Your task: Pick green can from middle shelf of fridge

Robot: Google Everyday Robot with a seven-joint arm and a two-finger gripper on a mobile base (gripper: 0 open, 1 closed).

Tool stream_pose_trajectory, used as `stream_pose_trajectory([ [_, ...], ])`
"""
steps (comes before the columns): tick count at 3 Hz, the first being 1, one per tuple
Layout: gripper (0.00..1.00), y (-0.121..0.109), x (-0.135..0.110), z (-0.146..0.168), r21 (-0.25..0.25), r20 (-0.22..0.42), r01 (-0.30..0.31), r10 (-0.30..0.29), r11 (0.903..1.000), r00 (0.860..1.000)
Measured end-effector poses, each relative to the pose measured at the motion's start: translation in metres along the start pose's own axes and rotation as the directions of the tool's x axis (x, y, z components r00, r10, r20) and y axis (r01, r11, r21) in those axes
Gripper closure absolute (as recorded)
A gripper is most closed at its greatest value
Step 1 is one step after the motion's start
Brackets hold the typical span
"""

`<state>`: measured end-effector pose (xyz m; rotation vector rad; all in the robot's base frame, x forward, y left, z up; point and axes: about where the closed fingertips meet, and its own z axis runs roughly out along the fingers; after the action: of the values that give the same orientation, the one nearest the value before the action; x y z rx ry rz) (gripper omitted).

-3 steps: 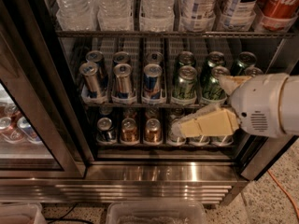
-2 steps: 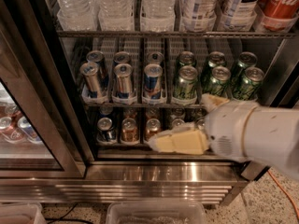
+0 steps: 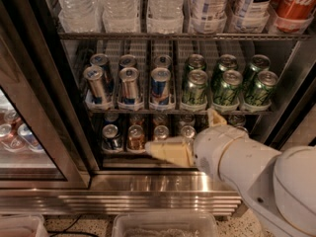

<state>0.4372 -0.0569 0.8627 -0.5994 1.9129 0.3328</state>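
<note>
Six green cans stand in the right three lanes of the middle shelf (image 3: 173,110) of the fridge (image 3: 44,83); the front ones are left (image 3: 195,89), middle (image 3: 226,89) and right (image 3: 259,89). My gripper (image 3: 179,130) is open and empty. It sits below the middle shelf, in front of the lower shelf. One cream finger (image 3: 168,151) points left and the other (image 3: 215,116) points up, just under the front edge of the green can lanes. It touches no can. The white arm (image 3: 256,177) fills the lower right.
Blue-and-silver slim cans (image 3: 129,85) fill the left lanes of the middle shelf. Small bronze (image 3: 136,137) and silver (image 3: 111,136) cans stand on the lower shelf. Water bottles (image 3: 116,4) and a red cola bottle (image 3: 296,1) stand above. Steel base (image 3: 148,186), plastic bins (image 3: 163,225) below.
The arm has dropped down and swung left, uncovering the right-hand green cans. The gripper now sits lower, in front of the bottom shelf. No can has moved.
</note>
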Motion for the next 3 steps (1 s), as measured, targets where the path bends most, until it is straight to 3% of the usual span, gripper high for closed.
stream_pose_trajectory([
  [1,0.0,-0.068,-0.05,0.003,0.14,0.172,-0.138,0.113,0.9805,0.979],
  [2,0.0,-0.118,-0.077,-0.014,0.219,0.272,-0.227,0.164,0.949,0.948],
  [3,0.0,-0.118,-0.077,-0.014,0.219,0.272,-0.227,0.164,0.949,0.948],
])
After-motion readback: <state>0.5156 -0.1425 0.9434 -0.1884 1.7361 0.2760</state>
